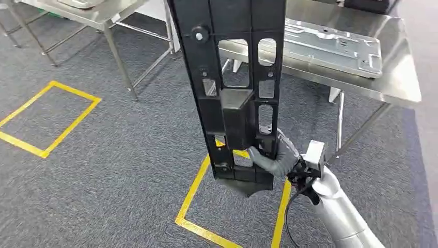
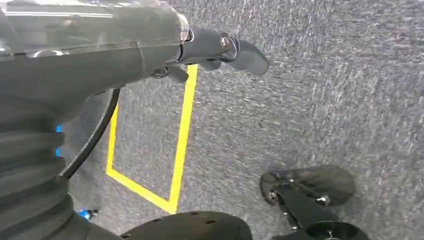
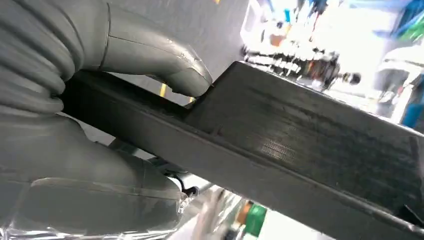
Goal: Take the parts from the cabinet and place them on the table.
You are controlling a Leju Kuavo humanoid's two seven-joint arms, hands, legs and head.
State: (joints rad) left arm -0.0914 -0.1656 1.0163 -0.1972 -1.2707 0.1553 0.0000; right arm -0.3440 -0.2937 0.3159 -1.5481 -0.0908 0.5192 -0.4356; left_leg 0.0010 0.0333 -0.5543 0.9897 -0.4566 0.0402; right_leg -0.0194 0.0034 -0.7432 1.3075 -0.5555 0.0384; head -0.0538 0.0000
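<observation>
A long black plastic part [image 1: 232, 88] with cut-out windows stands upright in the head view, reaching past the top of the picture. My right hand [image 1: 274, 155] grips it near its lower end. In the right wrist view the thumb [image 3: 170, 65] presses on the dark part [image 3: 310, 145]. A steel table [image 1: 397, 77] at the upper right carries a flat grey metal panel [image 1: 330, 46]. My left hand [image 2: 220, 50] hangs over the carpet with nothing in it, its fingers slightly bent.
Grey carpet bears yellow tape squares [image 1: 46, 119], one of them below the part [image 1: 191, 206]. A second steel table [image 1: 103, 15] stands at the upper left. Table legs [image 1: 338, 124] rise to the right of the part.
</observation>
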